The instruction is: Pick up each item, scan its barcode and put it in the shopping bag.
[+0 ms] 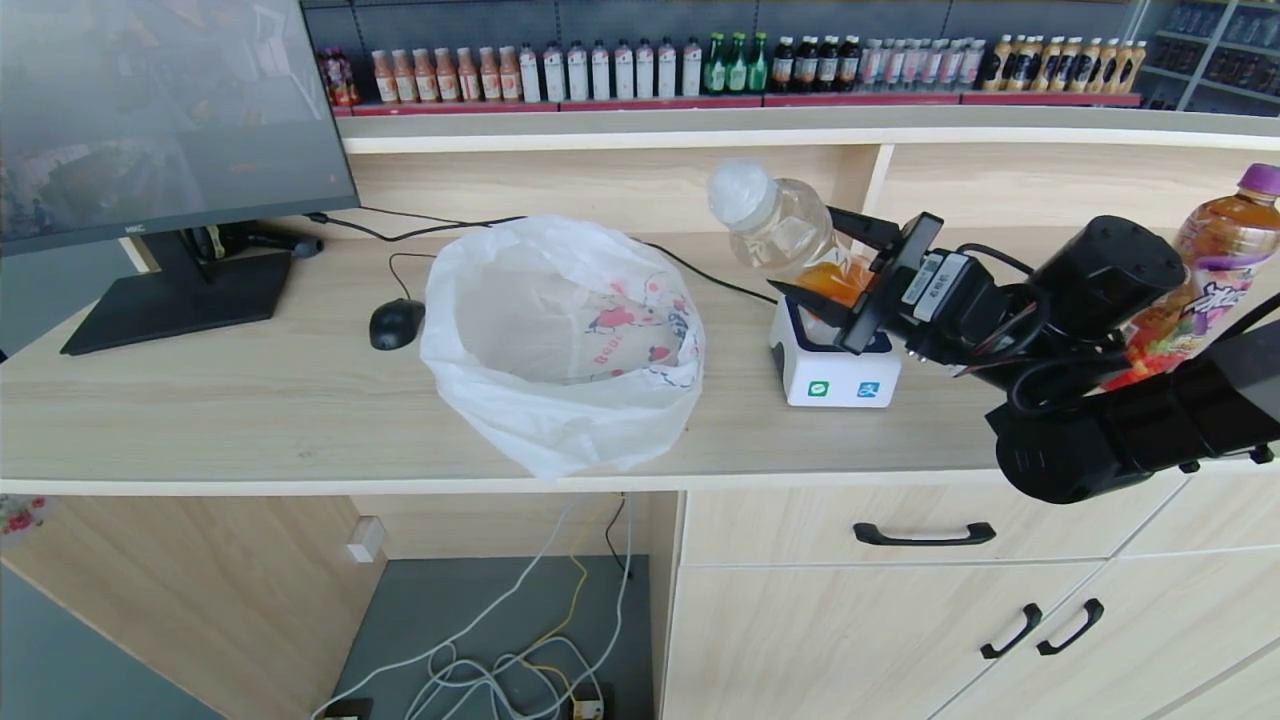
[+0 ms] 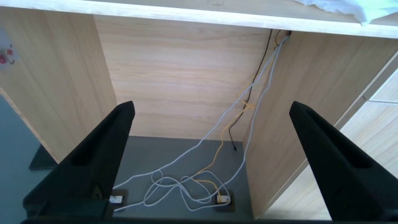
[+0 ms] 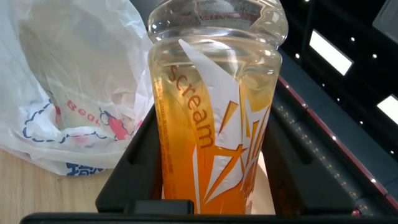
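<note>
Head view, right arm: it is stretched in from the right, high over the counter (image 1: 200, 400), and the right gripper (image 1: 815, 262) is pointed toward the bag (image 1: 480, 380).
Right gripper: it is clamped on the bottle (image 1: 775, 220), with one finger pressed on each side.
Bottle's place: it is held tipped, cap toward the bag, over the scanner (image 1: 840, 380). If the two touch cannot be told.
Left gripper (image 2: 211, 112): it is held in front of the counter, higher than its top. Its fingers are spread wide apart and nothing is held between them.
Left wrist view: cables (image 2: 205, 180) are seen lying on the floor under the counter.
Right wrist view: the bottle's label is seen up close, with the bag just beside it.
Bottle's look: it is made of clear plastic with a white cap. The lower part is filled with orange drink. An orange and white label is wrapped around it.
Bag's look: it is made of thin white plastic, and its mouth is open. It is set in the middle of the counter, between the mouse (image 1: 397, 324) and the scanner.
</note>
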`<state>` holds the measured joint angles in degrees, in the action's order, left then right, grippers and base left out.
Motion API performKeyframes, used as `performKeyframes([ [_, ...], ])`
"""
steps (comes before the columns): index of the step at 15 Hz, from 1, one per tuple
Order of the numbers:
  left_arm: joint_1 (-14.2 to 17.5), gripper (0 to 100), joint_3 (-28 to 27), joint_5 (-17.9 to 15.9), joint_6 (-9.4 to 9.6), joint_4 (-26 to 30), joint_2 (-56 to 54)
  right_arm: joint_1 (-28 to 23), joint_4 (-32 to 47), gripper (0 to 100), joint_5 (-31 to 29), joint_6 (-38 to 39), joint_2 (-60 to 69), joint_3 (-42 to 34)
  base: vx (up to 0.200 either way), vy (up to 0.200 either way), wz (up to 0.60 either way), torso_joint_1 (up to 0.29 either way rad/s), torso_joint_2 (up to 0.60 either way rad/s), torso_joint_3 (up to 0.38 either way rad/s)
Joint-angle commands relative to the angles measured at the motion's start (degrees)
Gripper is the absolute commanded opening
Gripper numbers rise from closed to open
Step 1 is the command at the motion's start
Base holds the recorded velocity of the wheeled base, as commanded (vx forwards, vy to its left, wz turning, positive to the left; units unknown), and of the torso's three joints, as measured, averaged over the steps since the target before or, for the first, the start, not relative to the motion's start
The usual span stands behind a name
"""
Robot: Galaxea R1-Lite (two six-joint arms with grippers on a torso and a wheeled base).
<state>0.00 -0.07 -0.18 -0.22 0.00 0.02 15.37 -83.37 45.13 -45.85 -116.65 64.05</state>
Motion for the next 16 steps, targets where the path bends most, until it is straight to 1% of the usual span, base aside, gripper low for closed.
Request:
performKeyframes([
  [1, 0.00, 100, -0.01, 0.01, -0.04, 0.00, -0.02, -0.08, -0.04, 0, -0.04, -0.03, 0.02, -0.15, 0.000, 0.000, 0.00, 0.000, 0.00, 0.000],
  [9, 0.00, 100, -0.01, 0.01, -0.04, 0.00, -0.02, 0.18, -0.12, 0, -1.27, 0.32, 0.37, -0.42, 0.000, 0.000, 0.00, 0.000, 0.00, 0.000],
  [12, 0.00, 100, -0.01, 0.01, -0.04, 0.00, -0.02, 0.18, -0.21, 0, -2.85, 1.64, 0.64, -0.33, 0.000, 0.000, 0.00, 0.000, 0.00, 0.000],
  [13, 0.00, 100, 0.07, 0.01, -0.04, 0.00, -0.02, 0.36, -0.30, 0, -3.56, 2.61, 0.72, -0.33, 0.000, 0.000, 0.00, 0.000, 0.00, 0.000],
  [16, 0.00, 100, -0.01, 0.01, -0.04, 0.00, -0.02, 1.33, -2.67, 0, -8.22, 6.65, 1.08, -0.59, 0.000, 0.000, 0.00, 0.000, 0.00, 0.000],
])
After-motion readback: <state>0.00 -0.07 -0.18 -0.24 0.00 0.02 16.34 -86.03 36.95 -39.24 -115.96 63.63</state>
